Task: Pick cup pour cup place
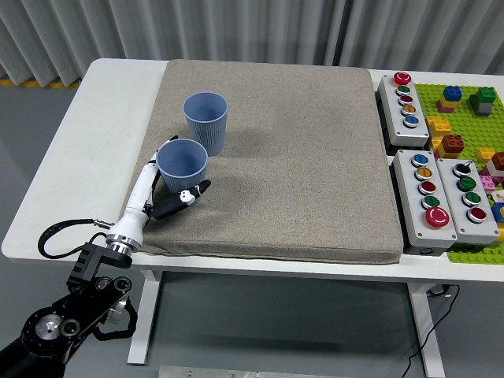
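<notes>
Two blue ribbed paper cups are on the left part of the grey mat [299, 157]. The far cup [206, 121] stands upright and free. The near cup [182, 168] is held by my left hand [169, 193], whose white and black fingers wrap its lower body; the cup looks slightly raised off the mat and upright. Its opening faces up and I cannot see anything inside. The left arm comes in from the lower left corner. My right arm is out of view.
Three grey button boxes [404, 99] [425, 194] [469, 195] line the mat's right edge. A green baseplate [465, 118] with coloured bricks lies at the far right. A black cable [55, 236] loops beside my left wrist.
</notes>
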Controlling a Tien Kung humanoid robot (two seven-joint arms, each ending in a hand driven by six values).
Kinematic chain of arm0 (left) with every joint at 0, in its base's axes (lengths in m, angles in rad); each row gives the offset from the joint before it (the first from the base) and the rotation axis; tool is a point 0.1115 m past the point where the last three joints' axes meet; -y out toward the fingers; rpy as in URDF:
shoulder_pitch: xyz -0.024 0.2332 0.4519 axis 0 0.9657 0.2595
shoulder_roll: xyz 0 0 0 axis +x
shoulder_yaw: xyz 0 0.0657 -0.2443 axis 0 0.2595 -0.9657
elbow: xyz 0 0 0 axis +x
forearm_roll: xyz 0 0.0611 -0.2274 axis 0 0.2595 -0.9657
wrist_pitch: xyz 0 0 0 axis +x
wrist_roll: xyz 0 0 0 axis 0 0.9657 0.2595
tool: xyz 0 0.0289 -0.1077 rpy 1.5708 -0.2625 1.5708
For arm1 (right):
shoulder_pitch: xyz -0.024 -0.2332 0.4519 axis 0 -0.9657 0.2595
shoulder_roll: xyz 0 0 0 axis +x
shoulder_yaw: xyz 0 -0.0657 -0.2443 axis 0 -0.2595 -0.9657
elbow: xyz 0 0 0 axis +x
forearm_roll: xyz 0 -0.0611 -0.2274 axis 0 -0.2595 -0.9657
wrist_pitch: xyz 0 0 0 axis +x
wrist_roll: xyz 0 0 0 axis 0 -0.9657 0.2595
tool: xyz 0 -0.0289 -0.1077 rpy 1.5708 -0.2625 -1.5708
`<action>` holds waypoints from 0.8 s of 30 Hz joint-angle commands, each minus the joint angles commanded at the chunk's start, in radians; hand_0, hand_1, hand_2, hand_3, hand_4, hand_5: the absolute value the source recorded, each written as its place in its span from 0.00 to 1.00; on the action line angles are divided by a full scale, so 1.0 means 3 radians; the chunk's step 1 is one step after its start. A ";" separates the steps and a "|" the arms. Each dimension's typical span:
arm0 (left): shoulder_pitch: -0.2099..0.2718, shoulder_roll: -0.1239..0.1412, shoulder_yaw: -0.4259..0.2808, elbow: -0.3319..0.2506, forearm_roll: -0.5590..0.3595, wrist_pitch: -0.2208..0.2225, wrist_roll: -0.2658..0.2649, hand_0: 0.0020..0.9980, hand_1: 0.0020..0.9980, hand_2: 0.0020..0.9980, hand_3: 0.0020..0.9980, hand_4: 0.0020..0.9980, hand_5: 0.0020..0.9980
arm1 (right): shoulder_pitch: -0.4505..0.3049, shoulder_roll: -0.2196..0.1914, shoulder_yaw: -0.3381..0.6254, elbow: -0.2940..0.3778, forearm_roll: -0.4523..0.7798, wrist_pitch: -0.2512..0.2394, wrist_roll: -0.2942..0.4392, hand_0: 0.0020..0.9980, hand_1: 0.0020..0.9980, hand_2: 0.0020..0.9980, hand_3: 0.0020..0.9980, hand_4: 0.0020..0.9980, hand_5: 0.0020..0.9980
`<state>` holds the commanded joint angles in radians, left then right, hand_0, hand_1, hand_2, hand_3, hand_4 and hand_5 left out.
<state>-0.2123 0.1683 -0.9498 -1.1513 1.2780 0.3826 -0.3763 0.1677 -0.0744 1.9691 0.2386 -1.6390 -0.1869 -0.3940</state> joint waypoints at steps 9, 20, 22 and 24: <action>0.0078 0.0052 -0.0070 -0.0130 0.0040 -0.0057 0.0042 0.89 0.93 1.00 1.00 0.98 0.48 | -0.0005 0.0001 0.0008 0.0000 -0.0025 0.0004 -0.0005 0.64 0.60 0.51 0.58 0.00 0.00; 0.0183 0.0122 -0.0146 -0.0317 0.0072 -0.0064 0.0055 0.90 0.94 1.00 1.00 1.00 0.51 | -0.0018 0.0004 0.0027 0.0002 -0.0067 0.0021 -0.0017 0.64 0.60 0.51 0.58 0.00 0.00; 0.0196 0.0133 -0.0152 -0.0355 0.0086 -0.0070 0.0064 0.90 0.94 1.00 1.00 1.00 0.51 | -0.0018 0.0004 0.0028 0.0002 -0.0071 0.0025 -0.0019 0.64 0.60 0.51 0.58 0.00 0.00; 0.0218 0.0143 -0.0163 -0.0405 0.0095 -0.0074 0.0073 0.90 0.94 1.00 1.00 1.00 0.51 | -0.0020 0.0004 0.0028 0.0001 -0.0075 0.0027 -0.0020 0.64 0.60 0.51 0.58 0.00 0.00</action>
<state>-0.1468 0.2112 -0.9988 -1.2727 1.3065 0.3605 -0.3543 0.1617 -0.0733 1.9775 0.2390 -1.6616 -0.1789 -0.4000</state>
